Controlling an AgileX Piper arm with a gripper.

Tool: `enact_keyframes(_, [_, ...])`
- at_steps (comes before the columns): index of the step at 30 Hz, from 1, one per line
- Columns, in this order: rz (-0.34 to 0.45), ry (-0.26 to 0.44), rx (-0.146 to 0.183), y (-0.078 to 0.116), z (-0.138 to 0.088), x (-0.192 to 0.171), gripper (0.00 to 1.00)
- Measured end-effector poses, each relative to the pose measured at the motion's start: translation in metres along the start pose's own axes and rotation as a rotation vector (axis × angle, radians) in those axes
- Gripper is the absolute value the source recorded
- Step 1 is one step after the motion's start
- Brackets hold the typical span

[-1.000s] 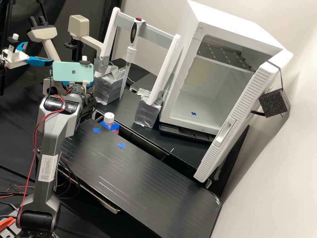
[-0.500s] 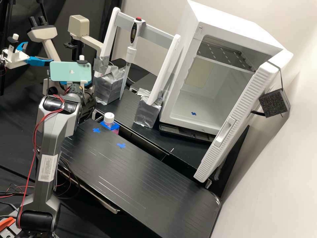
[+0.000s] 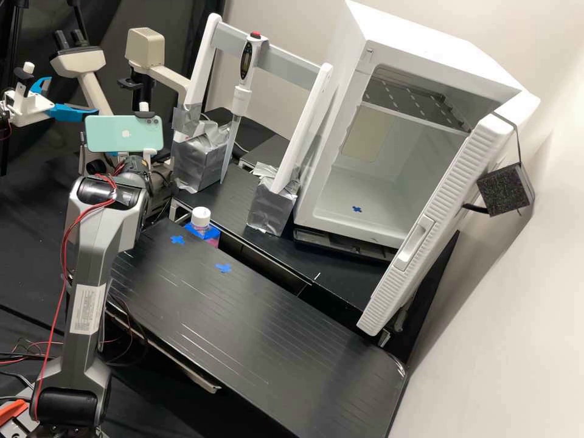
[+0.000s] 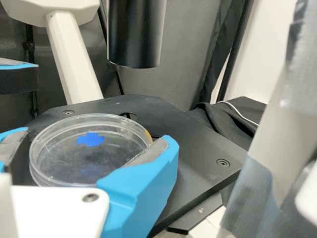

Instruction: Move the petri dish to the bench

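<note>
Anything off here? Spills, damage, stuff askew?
No spill or damage stands out. Mildly odd: the white cabinet's door hangs open, and crumpled silver wrapping around the feet of the pipette stand looks makeshift. The petri dish looks intact, over the microscope stage.

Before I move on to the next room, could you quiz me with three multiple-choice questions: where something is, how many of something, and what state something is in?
1. Where is the petri dish?
A) Under the pipette
B) On the floor
C) At the microscope's black stage

2. How many blue crosses mark the front bench?
A) One
B) Two
C) Four

3. How is the white cabinet's door?
A) Swung open
B) Shut
C) Missing

1: C, the wrist view shows the stage beneath it.
2: B, one cross is near the bottle, another cross farther along.
3: A, the interior is exposed.
</note>
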Motion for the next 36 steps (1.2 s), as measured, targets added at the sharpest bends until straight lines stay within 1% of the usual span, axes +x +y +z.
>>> enact_keyframes(9, [-0.002,0.011,0.004,-0.004,0.001,-0.003,0.0])
enact_keyframes(15, [0.01,0.001,0.034,-0.001,-0.002,-0.016,0.0])
enact_keyframes(17, [0.007,-0.002,0.035,-0.001,-0.003,-0.021,0.0])
enact_keyframes(21, [0.005,-0.014,0.038,0.001,-0.006,-0.04,0.0])
enact_keyframes(24, [0.018,-0.017,0.044,0.004,-0.009,-0.056,0.0])
enact_keyframes(27, [0.048,0.004,0.048,0.007,-0.016,-0.077,0.0])
enact_keyframes(28, [0.065,0.018,0.046,0.008,-0.018,-0.083,0.0])
enact_keyframes(30, [0.094,0.05,0.026,0.009,-0.024,-0.101,0.0])
enact_keyframes(31, [0.109,0.06,0.021,0.009,-0.026,-0.109,0.0])
enact_keyframes(36, [0.169,0.087,-0.014,0.004,-0.03,-0.151,0.0])
